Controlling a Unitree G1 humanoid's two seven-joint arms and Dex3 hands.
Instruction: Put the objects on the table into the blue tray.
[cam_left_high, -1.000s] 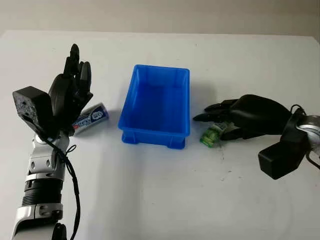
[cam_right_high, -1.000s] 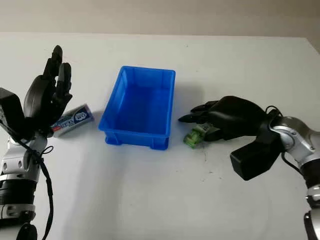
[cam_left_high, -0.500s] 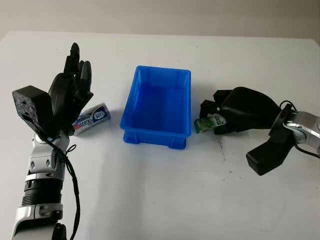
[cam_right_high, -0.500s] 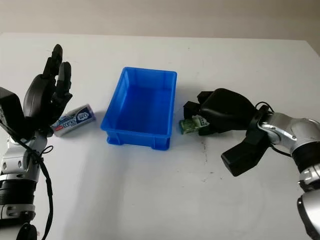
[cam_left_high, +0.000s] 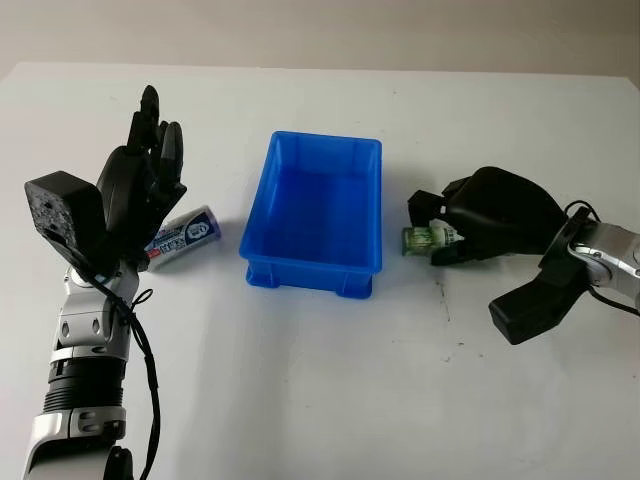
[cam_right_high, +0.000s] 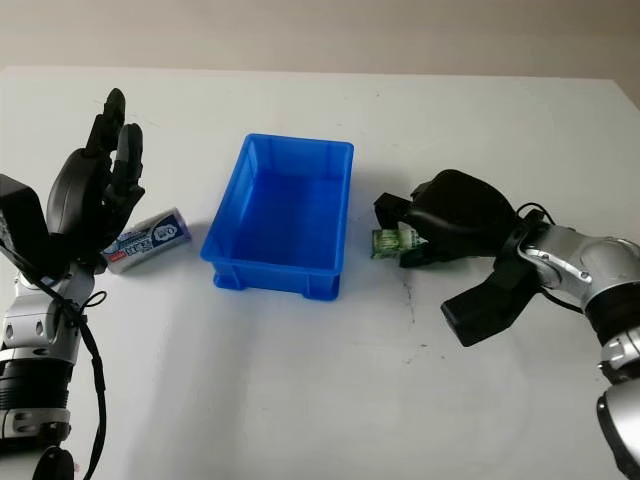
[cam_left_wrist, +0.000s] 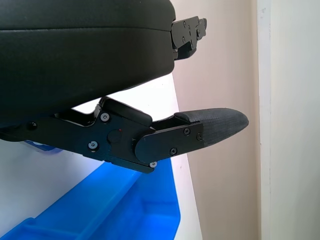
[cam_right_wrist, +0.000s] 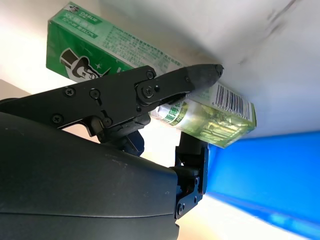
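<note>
The blue tray (cam_left_high: 318, 212) stands in the middle of the white table, with nothing inside it. Just right of the tray, my right hand (cam_left_high: 440, 232) is shut on a small green box (cam_left_high: 422, 237), lifted a little off the table. In the right wrist view the green box (cam_right_wrist: 125, 45) with its light-green end sits between the black fingers (cam_right_wrist: 165, 87). A white and blue tube (cam_left_high: 185, 233) lies left of the tray. My left hand (cam_left_high: 140, 185) is open and raised upright beside the tube, clear of it.
The table's far edge runs along the top of the eye views. Bare white table lies in front of the tray and between both arms. The tray's blue rim (cam_left_wrist: 130, 205) shows in the left wrist view.
My right hand closed on the green box and lifted it slightly. The left hand and the tube have stayed put.
</note>
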